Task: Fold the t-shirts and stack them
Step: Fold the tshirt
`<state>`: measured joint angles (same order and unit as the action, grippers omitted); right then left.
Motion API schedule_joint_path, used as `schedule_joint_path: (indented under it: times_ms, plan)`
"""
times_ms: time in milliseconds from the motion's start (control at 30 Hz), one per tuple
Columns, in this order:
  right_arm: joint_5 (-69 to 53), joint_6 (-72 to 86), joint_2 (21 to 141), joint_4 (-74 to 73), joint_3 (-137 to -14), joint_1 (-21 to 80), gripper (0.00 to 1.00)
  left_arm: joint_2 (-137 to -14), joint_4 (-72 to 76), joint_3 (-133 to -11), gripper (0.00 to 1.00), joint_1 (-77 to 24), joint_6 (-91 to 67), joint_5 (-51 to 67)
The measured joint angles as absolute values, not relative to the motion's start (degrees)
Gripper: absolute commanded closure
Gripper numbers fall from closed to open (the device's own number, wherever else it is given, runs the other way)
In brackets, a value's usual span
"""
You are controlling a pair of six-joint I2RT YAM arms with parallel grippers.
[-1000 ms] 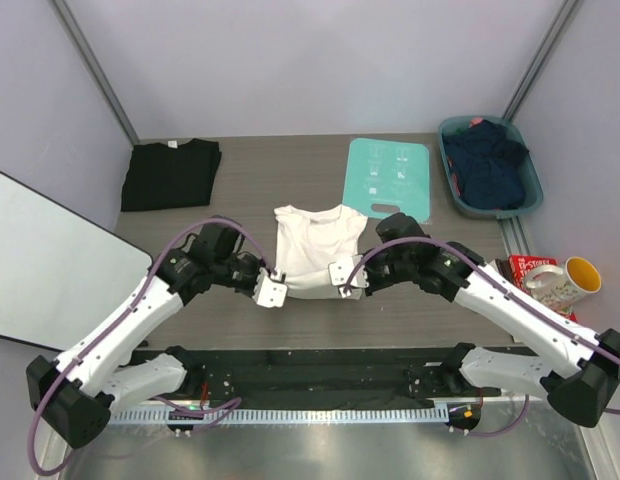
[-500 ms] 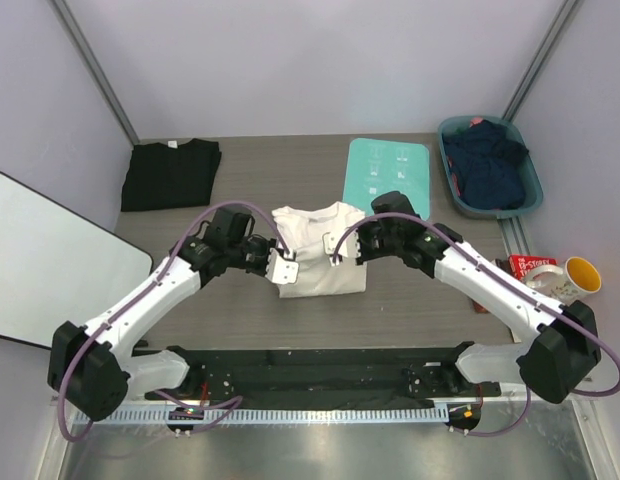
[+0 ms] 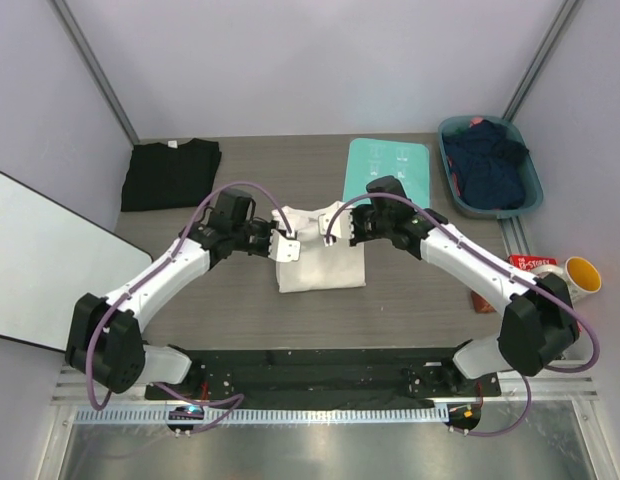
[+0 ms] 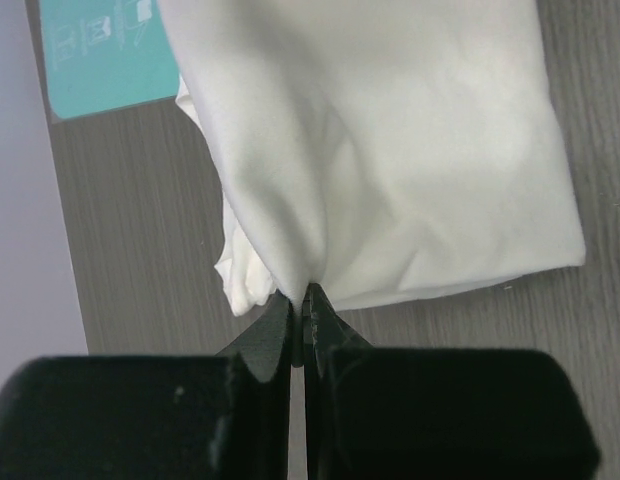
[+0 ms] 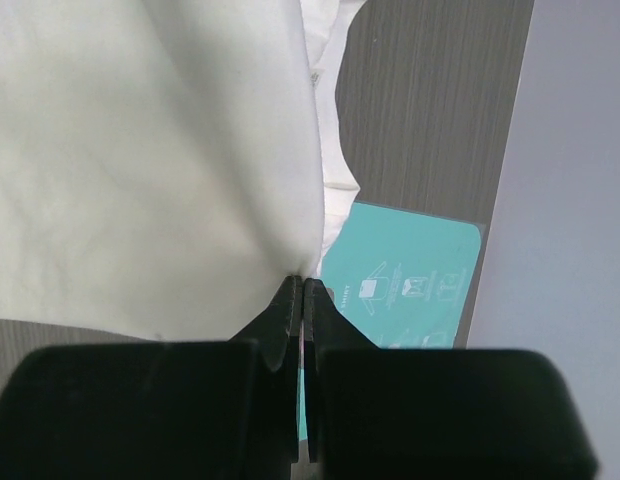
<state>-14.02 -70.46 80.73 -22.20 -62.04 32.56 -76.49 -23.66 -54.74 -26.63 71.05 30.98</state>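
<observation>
The white t-shirt (image 3: 322,262) lies partly folded in the middle of the table, its near half doubled toward the far side. My left gripper (image 3: 286,247) is shut on the shirt's left edge; in the left wrist view the gripper (image 4: 302,292) pinches a fold of the white cloth (image 4: 390,150). My right gripper (image 3: 336,226) is shut on the right edge, and its wrist view shows the gripper (image 5: 303,281) nipping the white shirt (image 5: 140,150). The black t-shirt (image 3: 170,172) lies folded at the far left, away from both arms.
A teal plastic board (image 3: 390,176) lies just beyond the white shirt, under the right arm's wrist. A blue basket (image 3: 536,190) of dark clothes stands at the far right. A mug (image 3: 580,272), a tape roll (image 3: 543,281) and a red box (image 3: 518,264) sit at the right edge. A white panel (image 3: 50,260) leans at the left.
Both grippers have carried the white shirt's near edge away from the arm bases, toward the far side, folding it over itself. The shirt's outline is now shorter.
</observation>
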Motion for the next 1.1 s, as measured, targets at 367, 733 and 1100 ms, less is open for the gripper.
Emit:
schedule_joint_path:
  times_ms: [367, 733, 1100]
  plan:
    - [-14.1, -70.9, 87.4, -17.0, -64.7, 30.1, 0.99, -84.8, -19.2, -60.2, 1.0, -23.9, 72.1, 30.9]
    - [-14.2, -71.0, 95.7, -11.2, -68.5, 27.5, 0.99, -92.2, -15.6, -63.7, 1.0, -21.9, 73.7, 31.6]
    - [-1.9, -69.3, 104.6, 10.7, -67.1, 26.8, 0.22, -103.6, 7.7, -64.8, 0.3, -20.8, 65.5, 23.1]
